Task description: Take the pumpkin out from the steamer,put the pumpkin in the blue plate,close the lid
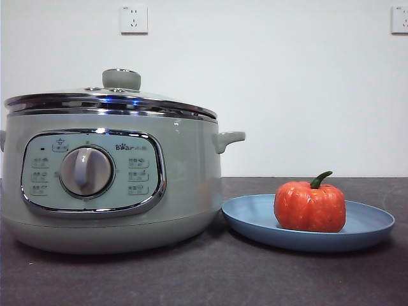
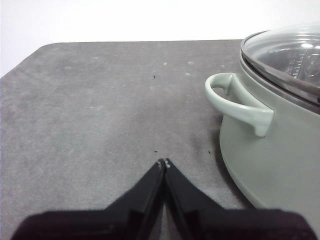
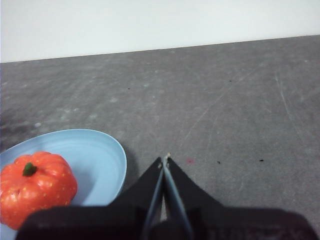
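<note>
front view: the steamer (image 1: pixel 111 185) stands on the dark worktop (image 1: pixel 204 280) with the lid (image 1: pixel 111 99) seated on its chrome rim, knob up. just beside the steamer, on the side of its small handle, lies the blue plate (image 1: pixel 309 233), and the pumpkin (image 1: pixel 310 206) sits upright in it, stem on top. no arm shows here. judged from this, all three steps look done.

left wrist view: the left end effector (image 2: pixel 163 163) has its jaws pressed together, holding nothing, low over bare worktop (image 2: pixel 100 110) near the steamer (image 2: pixel 280 150), beside a side handle. the lid (image 2: pixel 285 55) shows closed.

right wrist view: the right end effector (image 3: pixel 164 160) is likewise pressed together and empty, just beside the blue plate (image 3: pixel 95 155), on the side away from the steamer. the pumpkin (image 3: pixel 35 185) rests in the plate.

handling, as a guess: the pumpkin looks light and fairly stiff, its ribbed skin a bit slick; pinching across the body should hold better than the thin stem. the glass lid looks heavier and breakable; its knob is the place to grip.
</note>
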Motion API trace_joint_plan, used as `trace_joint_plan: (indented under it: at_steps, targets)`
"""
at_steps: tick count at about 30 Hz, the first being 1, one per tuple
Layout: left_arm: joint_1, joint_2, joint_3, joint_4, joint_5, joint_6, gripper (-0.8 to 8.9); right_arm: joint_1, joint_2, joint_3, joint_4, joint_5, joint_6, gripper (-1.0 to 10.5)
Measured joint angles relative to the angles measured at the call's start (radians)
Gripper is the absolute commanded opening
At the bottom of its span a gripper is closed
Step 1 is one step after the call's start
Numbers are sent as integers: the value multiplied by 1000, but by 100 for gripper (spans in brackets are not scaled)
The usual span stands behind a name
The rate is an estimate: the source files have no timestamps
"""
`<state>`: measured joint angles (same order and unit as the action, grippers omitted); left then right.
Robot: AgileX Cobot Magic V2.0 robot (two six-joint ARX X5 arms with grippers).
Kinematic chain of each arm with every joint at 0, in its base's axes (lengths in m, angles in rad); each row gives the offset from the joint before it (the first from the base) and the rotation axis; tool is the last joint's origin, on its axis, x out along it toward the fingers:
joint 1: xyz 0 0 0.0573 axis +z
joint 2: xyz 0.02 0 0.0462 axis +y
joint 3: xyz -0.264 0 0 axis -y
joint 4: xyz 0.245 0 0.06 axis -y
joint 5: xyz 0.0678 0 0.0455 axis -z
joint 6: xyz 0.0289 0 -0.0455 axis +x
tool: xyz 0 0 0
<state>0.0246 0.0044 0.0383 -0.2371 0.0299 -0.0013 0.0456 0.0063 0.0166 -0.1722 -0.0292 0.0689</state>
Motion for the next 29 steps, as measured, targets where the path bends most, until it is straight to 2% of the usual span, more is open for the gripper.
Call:
trace_joint_plan:
  at_steps: [29]
  targets:
    - [0,0,0,0,0,0,-3,0,15,0,0,3,14,1]
